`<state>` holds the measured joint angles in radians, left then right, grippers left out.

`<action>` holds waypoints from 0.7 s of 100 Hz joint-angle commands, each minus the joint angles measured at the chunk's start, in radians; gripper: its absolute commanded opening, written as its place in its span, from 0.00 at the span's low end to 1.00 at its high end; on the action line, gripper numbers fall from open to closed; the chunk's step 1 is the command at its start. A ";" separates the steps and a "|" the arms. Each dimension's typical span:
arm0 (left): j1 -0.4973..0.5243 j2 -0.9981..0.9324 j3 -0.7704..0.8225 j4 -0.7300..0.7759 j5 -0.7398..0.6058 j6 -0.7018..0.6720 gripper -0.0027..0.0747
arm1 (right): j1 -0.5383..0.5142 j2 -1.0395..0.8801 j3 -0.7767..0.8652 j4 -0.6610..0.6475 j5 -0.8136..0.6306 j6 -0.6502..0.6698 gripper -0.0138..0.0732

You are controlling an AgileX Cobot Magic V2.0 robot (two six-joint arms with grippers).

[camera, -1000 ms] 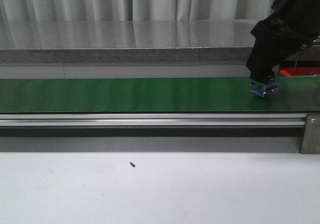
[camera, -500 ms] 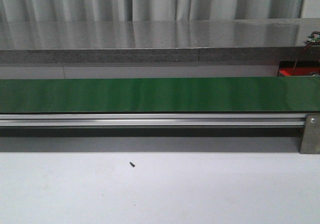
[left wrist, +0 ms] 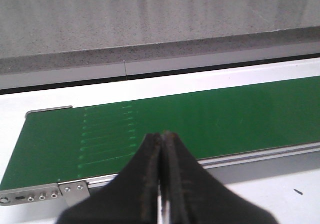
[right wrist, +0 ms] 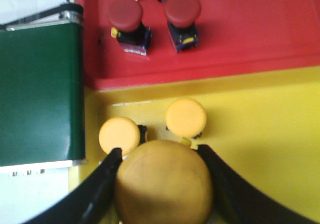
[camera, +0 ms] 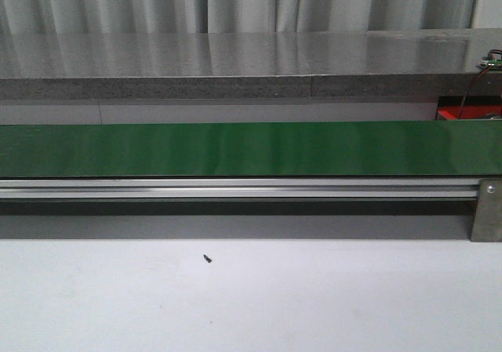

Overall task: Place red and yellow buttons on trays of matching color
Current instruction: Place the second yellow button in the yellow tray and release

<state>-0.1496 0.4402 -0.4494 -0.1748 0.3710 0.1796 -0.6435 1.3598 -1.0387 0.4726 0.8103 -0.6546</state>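
In the right wrist view my right gripper is shut on a yellow button, whose round cap fills the space between the black fingers. It hangs over the yellow tray, where two more yellow buttons stand just beyond it. The red tray next to it holds red buttons. My left gripper is shut and empty, over the near rail of the green belt. Neither arm appears in the front view.
The green conveyor belt runs across the front view with its metal rail in front. A grey ledge lies behind it. A small dark screw lies on the white table. The belt's end borders both trays.
Earlier the right arm stood over the belt's right end in the front view. It has since moved off to the right, out of that view. The belt is bare.
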 commanded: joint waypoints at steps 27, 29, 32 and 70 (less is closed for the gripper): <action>-0.007 0.003 -0.030 -0.013 -0.082 -0.004 0.01 | -0.016 -0.033 0.211 0.034 -0.269 -0.051 0.43; -0.007 0.003 -0.030 -0.013 -0.082 -0.004 0.01 | -0.016 -0.033 0.219 0.034 -0.278 -0.051 0.43; -0.007 0.003 -0.030 -0.013 -0.082 -0.004 0.01 | -0.016 -0.032 0.227 0.036 -0.295 -0.051 0.43; -0.007 0.003 -0.030 -0.013 -0.082 -0.004 0.01 | 0.017 0.067 0.241 0.131 -0.311 -0.122 0.43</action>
<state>-0.1496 0.4402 -0.4494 -0.1748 0.3710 0.1796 -0.6275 1.4347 -0.7759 0.5517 0.5321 -0.7402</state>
